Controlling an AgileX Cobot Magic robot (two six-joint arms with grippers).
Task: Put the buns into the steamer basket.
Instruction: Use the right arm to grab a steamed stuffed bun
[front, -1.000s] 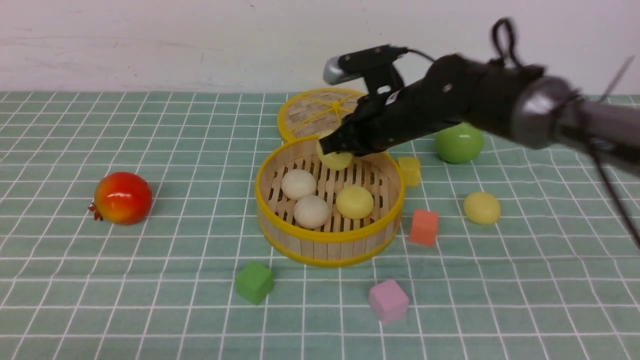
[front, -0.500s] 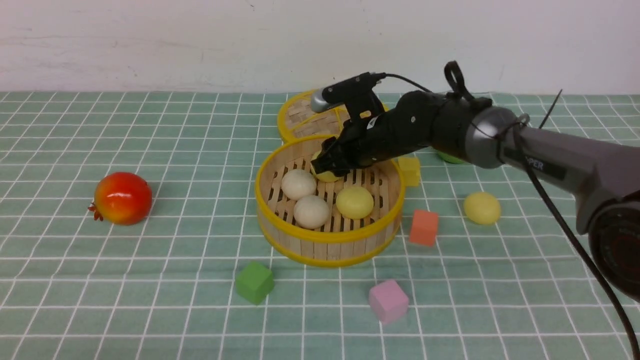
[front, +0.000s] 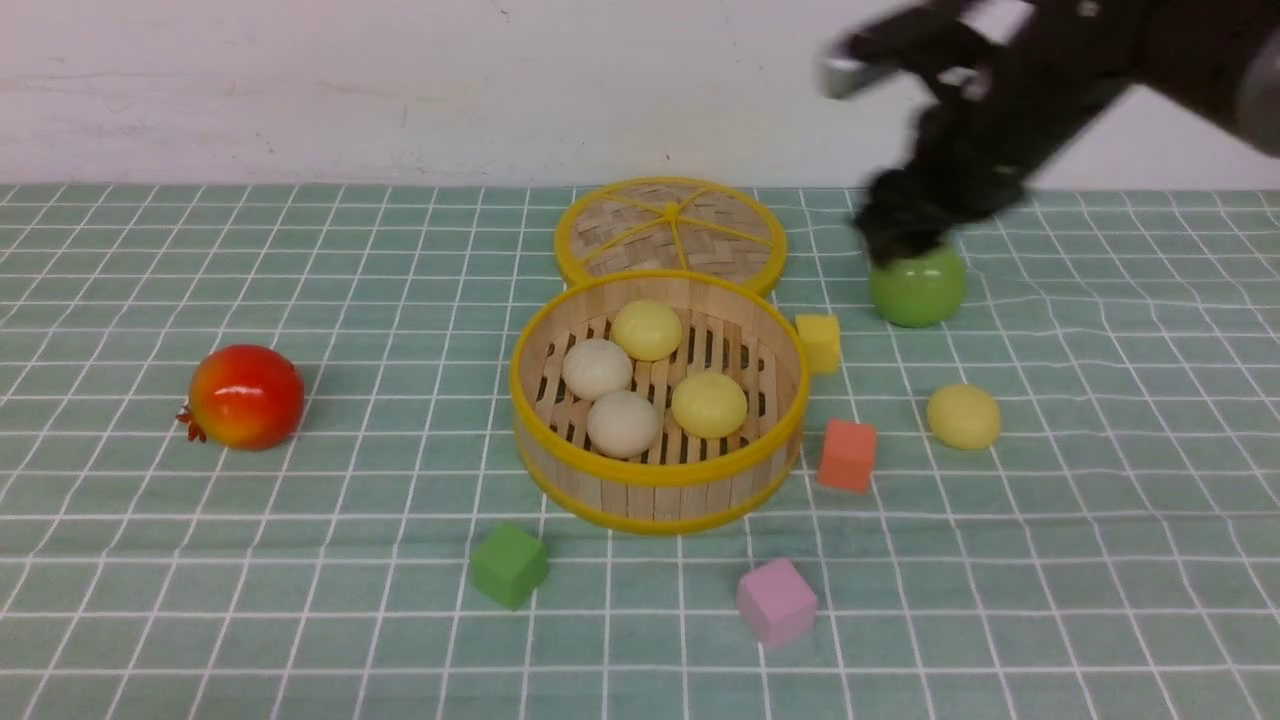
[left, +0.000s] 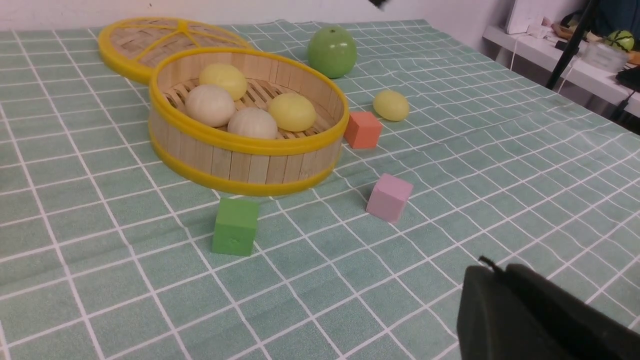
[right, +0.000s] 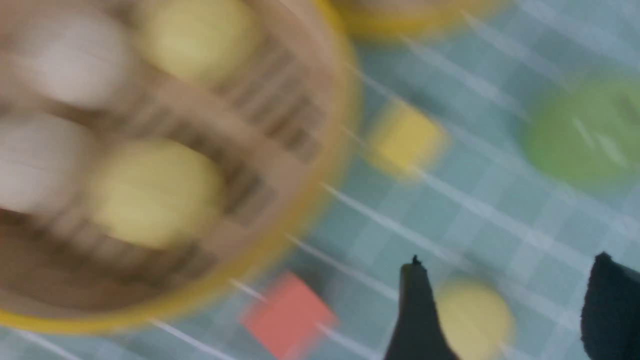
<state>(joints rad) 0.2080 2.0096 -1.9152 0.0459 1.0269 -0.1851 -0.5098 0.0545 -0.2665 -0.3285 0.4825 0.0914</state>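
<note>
The steamer basket stands mid-table and holds two off-white buns and two pale yellow buns. A third pale yellow bun lies on the cloth to the basket's right. My right gripper is blurred, raised above the green apple; in the right wrist view it is open and empty, with the loose bun far below between the fingers. My left gripper is shut and empty, held well above the cloth near the front, out of the front view.
The woven lid lies behind the basket. A red pomegranate sits at the left. Cubes lie around the basket: yellow, orange, pink and green.
My right gripper let go of a pale yellow bun in the basket's back part, opened, then rose and swung right to above the green apple.
</note>
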